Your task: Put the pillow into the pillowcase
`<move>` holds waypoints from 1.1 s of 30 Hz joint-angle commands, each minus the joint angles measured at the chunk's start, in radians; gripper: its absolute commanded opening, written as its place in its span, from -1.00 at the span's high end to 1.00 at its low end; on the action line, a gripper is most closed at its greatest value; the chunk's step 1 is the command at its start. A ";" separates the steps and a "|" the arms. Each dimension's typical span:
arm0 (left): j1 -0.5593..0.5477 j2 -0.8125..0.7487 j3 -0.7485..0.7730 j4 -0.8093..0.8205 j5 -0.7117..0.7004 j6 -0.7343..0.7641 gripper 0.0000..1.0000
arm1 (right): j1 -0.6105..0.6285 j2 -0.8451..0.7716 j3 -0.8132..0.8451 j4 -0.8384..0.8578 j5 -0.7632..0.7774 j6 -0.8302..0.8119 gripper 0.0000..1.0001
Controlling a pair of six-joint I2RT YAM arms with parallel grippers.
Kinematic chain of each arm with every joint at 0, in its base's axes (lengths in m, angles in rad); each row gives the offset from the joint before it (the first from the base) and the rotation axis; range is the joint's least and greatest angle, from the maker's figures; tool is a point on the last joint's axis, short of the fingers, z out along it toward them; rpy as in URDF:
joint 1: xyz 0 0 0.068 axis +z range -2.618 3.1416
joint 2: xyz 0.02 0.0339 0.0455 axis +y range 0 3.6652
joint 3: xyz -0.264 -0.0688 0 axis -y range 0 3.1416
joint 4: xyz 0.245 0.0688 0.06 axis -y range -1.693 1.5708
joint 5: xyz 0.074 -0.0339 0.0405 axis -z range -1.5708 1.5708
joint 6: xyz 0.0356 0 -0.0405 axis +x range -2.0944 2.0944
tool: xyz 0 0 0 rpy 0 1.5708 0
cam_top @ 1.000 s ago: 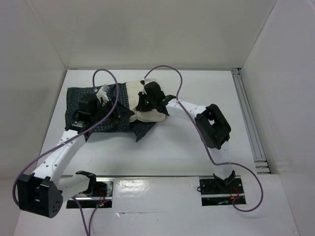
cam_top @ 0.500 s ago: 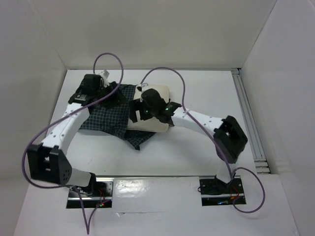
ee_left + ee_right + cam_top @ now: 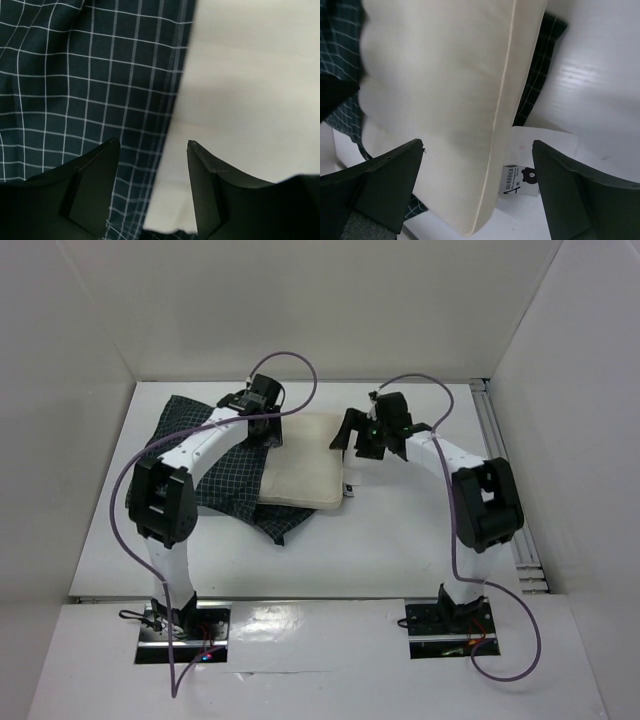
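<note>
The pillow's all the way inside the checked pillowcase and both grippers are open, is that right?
No: the top view shows the pillow lying mostly bare, not inside the pillowcase. The left gripper and right gripper are indeed open.

pillow (image 3: 305, 465) L end hidden by pillowcase (image 3: 225, 485), tag (image 3: 517, 182) print too small

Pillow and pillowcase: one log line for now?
pillow: atop pillowcase, mostly uncovered | left gripper: open, empty | right gripper: open, empty
</note>
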 commanded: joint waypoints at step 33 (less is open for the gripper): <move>-0.099 -0.175 0.227 0.090 0.632 -0.003 1.00 | 0.275 -0.085 0.058 0.302 -0.213 0.039 1.00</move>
